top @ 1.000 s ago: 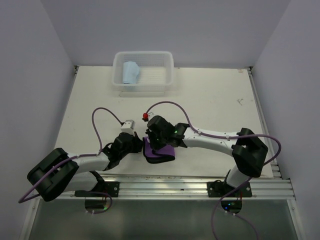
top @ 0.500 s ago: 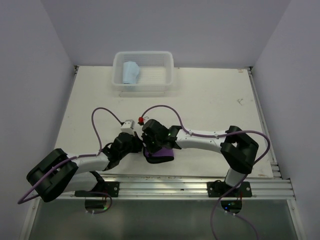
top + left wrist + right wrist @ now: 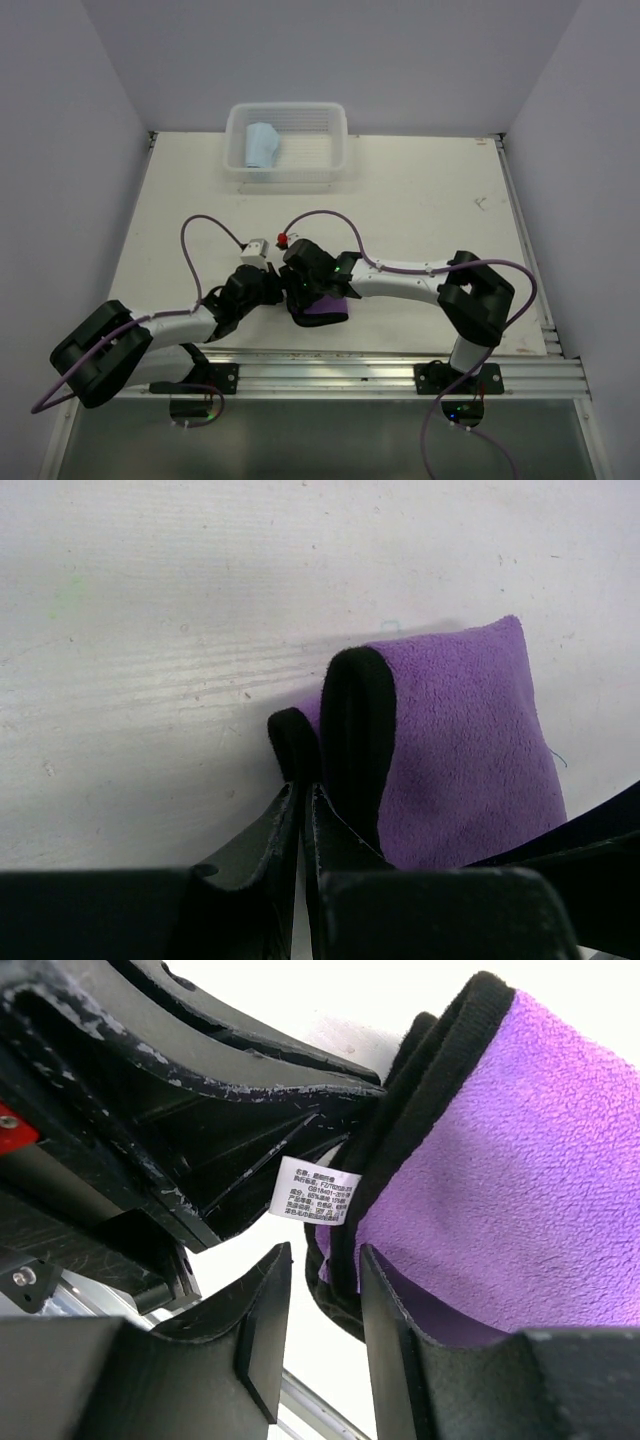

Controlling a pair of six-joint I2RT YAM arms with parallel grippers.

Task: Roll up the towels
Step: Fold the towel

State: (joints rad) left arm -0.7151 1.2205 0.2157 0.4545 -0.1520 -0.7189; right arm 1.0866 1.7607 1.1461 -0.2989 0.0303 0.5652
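Mid-roll on the purple towel (image 3: 325,305) at six o'clock on the tabletop (image 3: 420,200): my left jaws pinch its black edge, my right jaws stand half open around the fold and, I judge, must close on it to roll on

**Both arms reach inward, grippers meeting nose to nose**

The left arm (image 3: 175,322) lies low and stretches from its base toward the right. The right arm (image 3: 405,281) bends sharply at its elbow and runs left. Their wrists come together between the two bases. The left gripper (image 3: 303,792) has its jaws drawn almost together, nipping the black hem of the purple towel (image 3: 460,750). The right gripper (image 3: 325,1260) has its fingers parted, with that hem loose in the gap, and it sits just beside the left gripper's fingers.
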